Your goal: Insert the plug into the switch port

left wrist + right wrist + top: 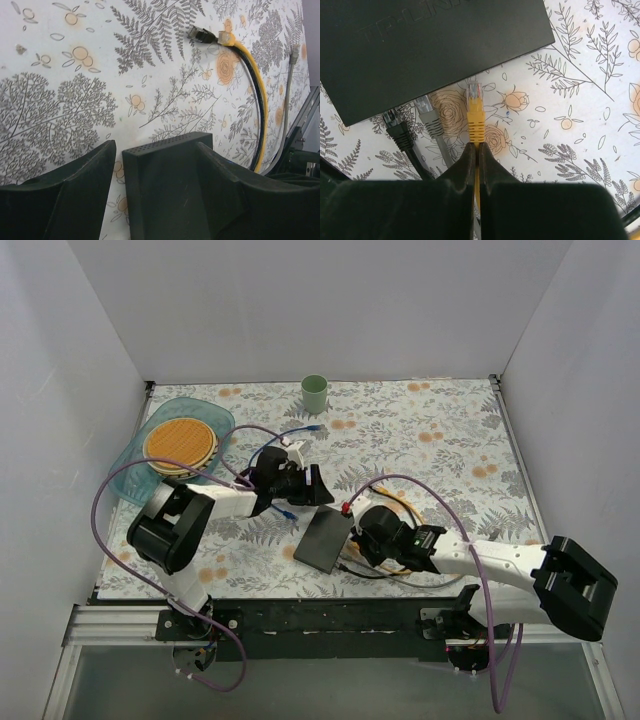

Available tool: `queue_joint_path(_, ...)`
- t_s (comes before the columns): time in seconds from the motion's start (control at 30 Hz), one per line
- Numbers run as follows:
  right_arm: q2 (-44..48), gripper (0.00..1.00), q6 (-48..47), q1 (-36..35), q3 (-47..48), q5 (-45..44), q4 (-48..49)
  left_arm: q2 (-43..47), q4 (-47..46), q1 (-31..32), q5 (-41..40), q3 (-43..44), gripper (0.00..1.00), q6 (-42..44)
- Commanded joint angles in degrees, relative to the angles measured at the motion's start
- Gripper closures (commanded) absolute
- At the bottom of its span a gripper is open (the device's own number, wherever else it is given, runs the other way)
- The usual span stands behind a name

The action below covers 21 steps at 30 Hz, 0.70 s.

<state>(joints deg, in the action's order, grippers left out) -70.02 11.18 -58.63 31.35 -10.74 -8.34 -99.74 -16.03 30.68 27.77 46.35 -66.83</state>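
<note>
The switch (322, 540) is a flat dark grey box lying between the two arms. My right gripper (474, 146) is shut on the yellow cable right behind its yellow plug (475, 117). The plug points at the switch's near edge (430, 45), with its clear tip just short of that edge. The sockets are hidden under that edge. My left gripper (156, 147) is open and straddles the switch's far end (165, 190). Its right finger (240, 200) hovers over the box. A strip of cloth shows between the left finger (75, 190) and the box.
A grey plug (422, 107) and a black plug (392, 120) lie at the same switch edge, left of the yellow one. Other cable ends (226, 37) lie past the switch. A green cup (315, 393) and a blue tray (225, 420) stand at the back.
</note>
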Motion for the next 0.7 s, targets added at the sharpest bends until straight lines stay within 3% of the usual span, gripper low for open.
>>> queue_joint_path(0.0, 2.69, 0.99, 2.09, -0.43, -1.12, -1.30, 1.57, 5.52, 2.50, -0.53, -1.84, -2.49, 0.38, 1.79)
queue_joint_path(0.67, 1.73, 0.99, 1.39, -1.57, -2.70, 0.64, 7.02, 7.37, 0.48, -0.53, 1.49, -6.09, 0.40, -0.06)
